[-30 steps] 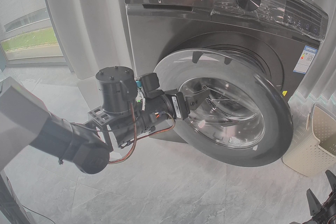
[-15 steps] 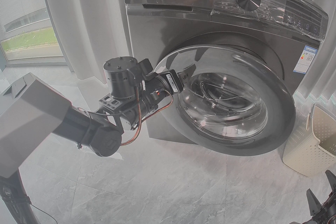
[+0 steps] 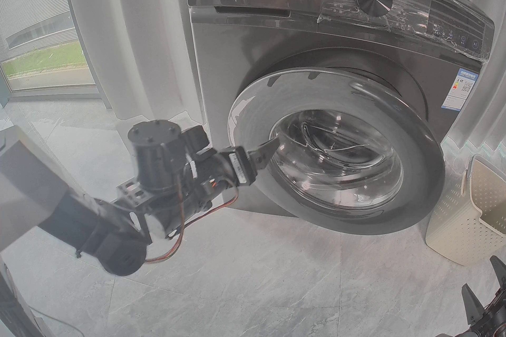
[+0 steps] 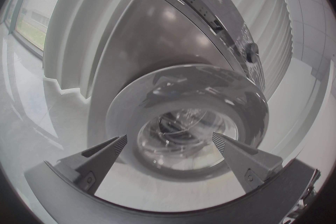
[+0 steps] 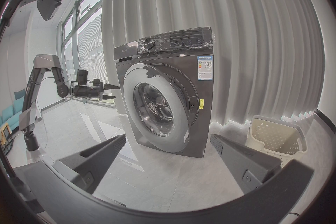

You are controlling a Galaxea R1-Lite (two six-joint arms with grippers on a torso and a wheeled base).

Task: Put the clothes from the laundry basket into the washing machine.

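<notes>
We are looking at the washing machine [image 3: 247, 53], standing on the grey tiled floor [image 3: 263, 280] w/ a pale curtain [image 3: 137, 11] behind it. Its round door [image 3: 369, 101] is hanging slightly ajar, hinged on the robot's left, w/ the free edge standing a little off the front panel. The laundry basket [image 3: 474, 217] is sitting on the floor just beside the machine on the right, against the curtain. What we are seeing of its inside is looking bare. Something curved is showing behind the door glass, but we cannot tell if it is clothes. The left gripper [image 4: 168, 138] is hovering near the door's hinge side, apart from it, fingers [image 4: 105, 151] spread wide and holding nothing. The right gripper [image 5: 168, 140] is hanging low, well apart from machine and basket, also spread and w/o load. Judging by the bare basket and the near-shut door, we are probably at the door-handling step, approx. the end of the task. The next move is calling for the left arm to draw back from the door, down to the left, leaving it ajar.
</notes>
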